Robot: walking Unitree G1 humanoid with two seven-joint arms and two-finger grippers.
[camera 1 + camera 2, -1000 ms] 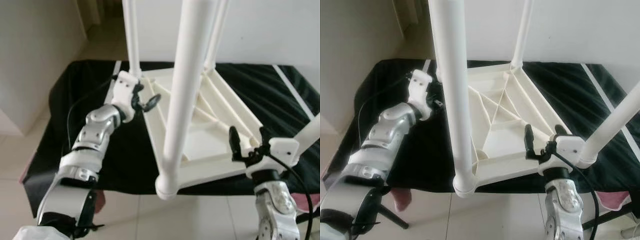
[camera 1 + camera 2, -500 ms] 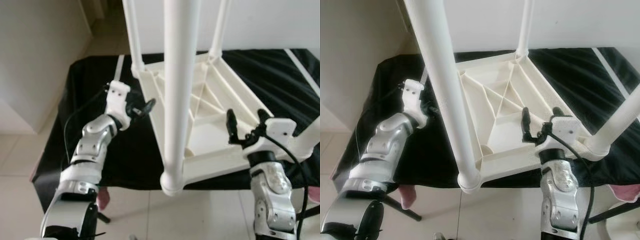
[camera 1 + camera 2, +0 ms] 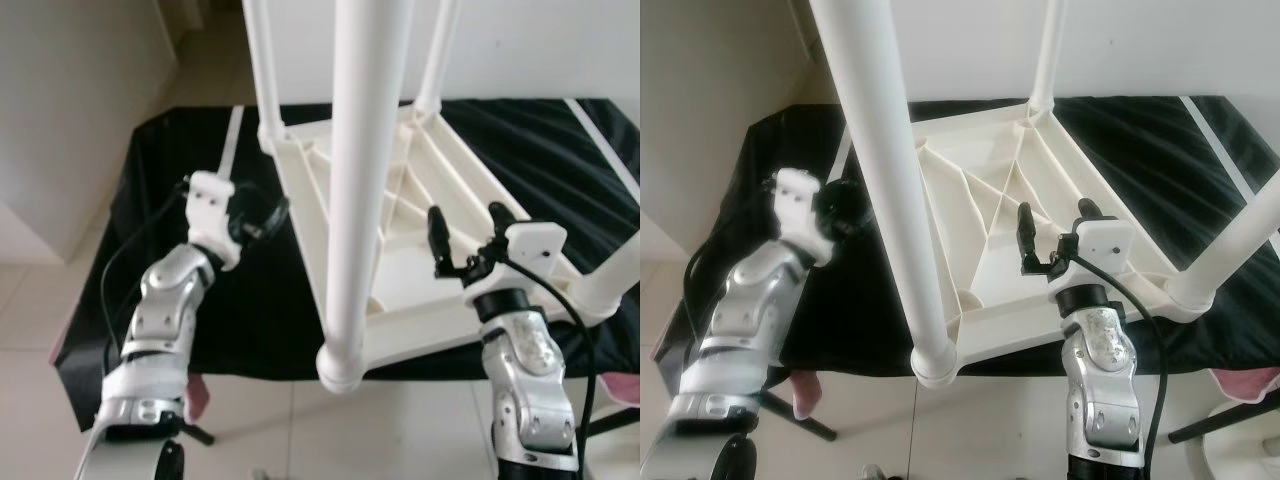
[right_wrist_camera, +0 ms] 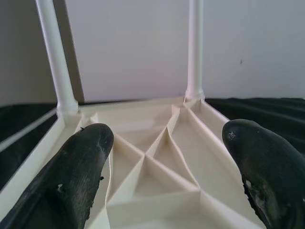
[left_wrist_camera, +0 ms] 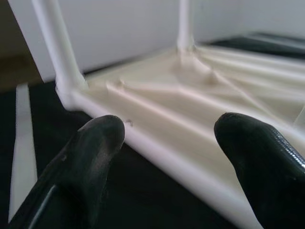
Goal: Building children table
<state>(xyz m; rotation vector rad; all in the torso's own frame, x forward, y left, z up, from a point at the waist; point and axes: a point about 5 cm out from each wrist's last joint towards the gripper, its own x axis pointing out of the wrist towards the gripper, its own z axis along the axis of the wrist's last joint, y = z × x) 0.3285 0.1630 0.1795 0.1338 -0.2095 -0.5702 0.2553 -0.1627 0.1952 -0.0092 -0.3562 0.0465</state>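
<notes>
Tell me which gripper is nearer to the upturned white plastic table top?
Right. The right gripper hovers over the upturned white plastic table top, near its front edge; the left gripper is beside its left edge, over the black cloth.

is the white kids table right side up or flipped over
Flipped over: the table lies top-down on the black cloth, ribbed underside showing, legs pointing up.

The upturned white table point(image 4: 157, 157), ribbed underneath, is seen between the spread black fingers point(image 4: 76, 176) of the right end effector point(image 4: 167, 167).
</notes>
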